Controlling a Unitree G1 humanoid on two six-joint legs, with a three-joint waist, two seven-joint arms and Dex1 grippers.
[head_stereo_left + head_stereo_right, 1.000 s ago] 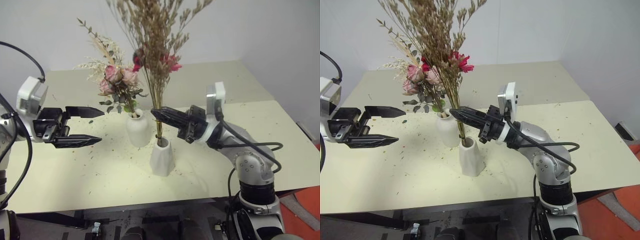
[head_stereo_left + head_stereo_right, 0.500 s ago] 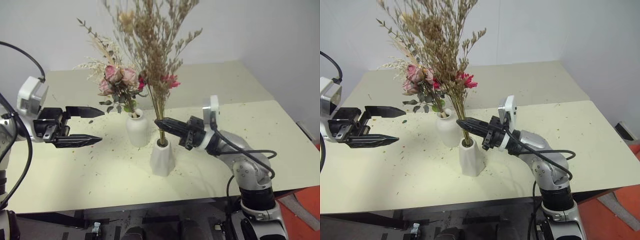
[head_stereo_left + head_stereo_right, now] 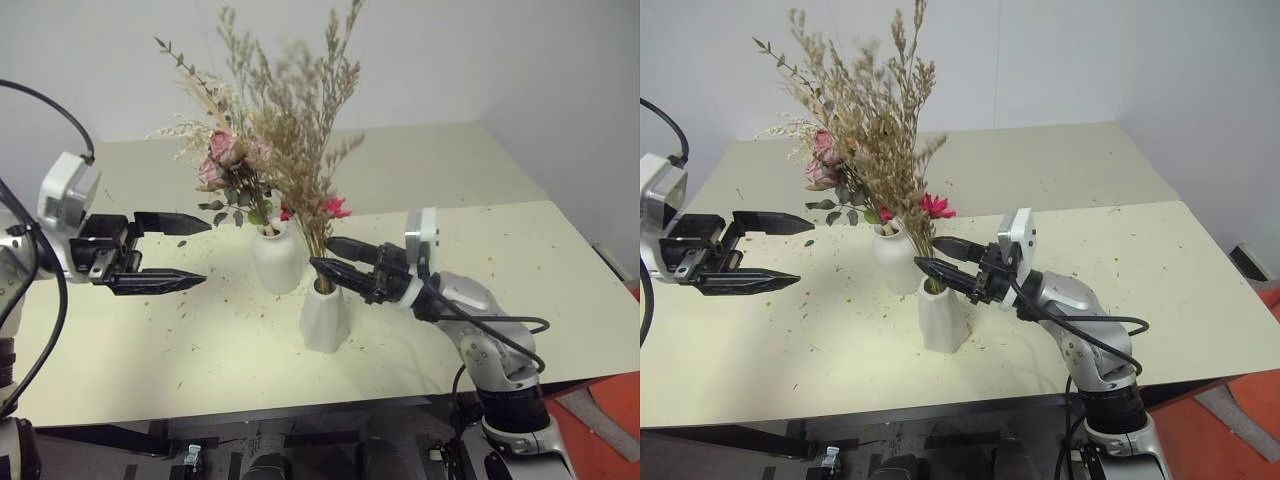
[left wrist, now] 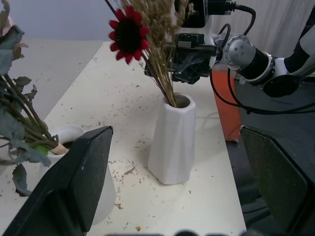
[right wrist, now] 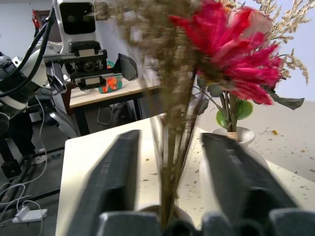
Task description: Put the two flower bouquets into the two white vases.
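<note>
You will find no text, label, brand, number or sign to read in these pictures. The faceted vase (image 4: 171,139) and the rounded vase (image 3: 276,257) are plain white, and the table (image 3: 520,250) has no marking. The small bright thing on the far desk is perhaps printed, but you cannot read it.
</note>
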